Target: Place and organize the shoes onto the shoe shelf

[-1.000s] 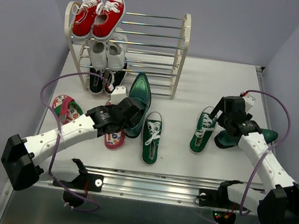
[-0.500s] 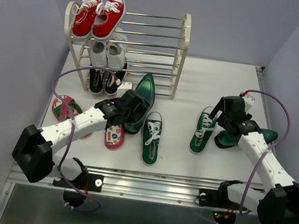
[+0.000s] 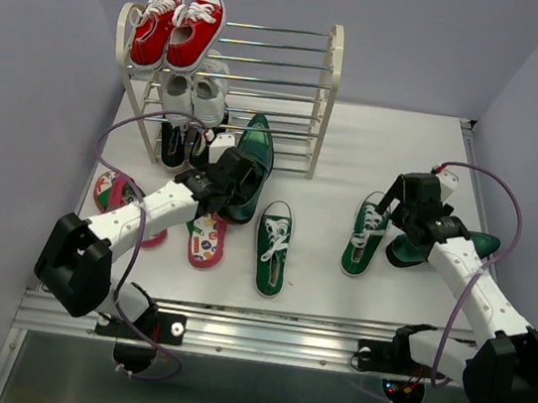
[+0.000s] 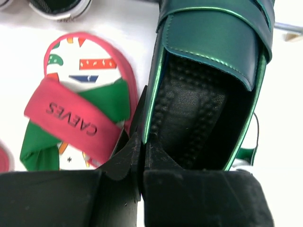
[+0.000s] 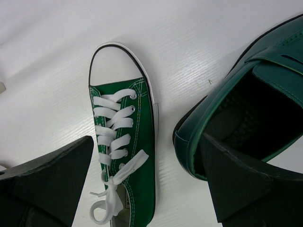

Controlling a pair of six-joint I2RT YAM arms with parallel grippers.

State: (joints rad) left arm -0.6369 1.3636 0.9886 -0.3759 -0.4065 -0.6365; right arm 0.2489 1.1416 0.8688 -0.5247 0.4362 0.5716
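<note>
While the left gripper [image 4: 142, 150] pinches the dark green loafer [image 4: 208, 71] by its side wall near the heel, toe points far, straight at the shoe shelf [image 3: 330, 80] close ahead; right gripper [image 5: 149, 184] gapes empty, well right.

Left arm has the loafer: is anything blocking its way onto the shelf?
Nothing visible does. The left gripper holds the loafer toe-first at the shoe shelf. The rods ahead look bare, and the pairs already stored sit at its left end.
</note>
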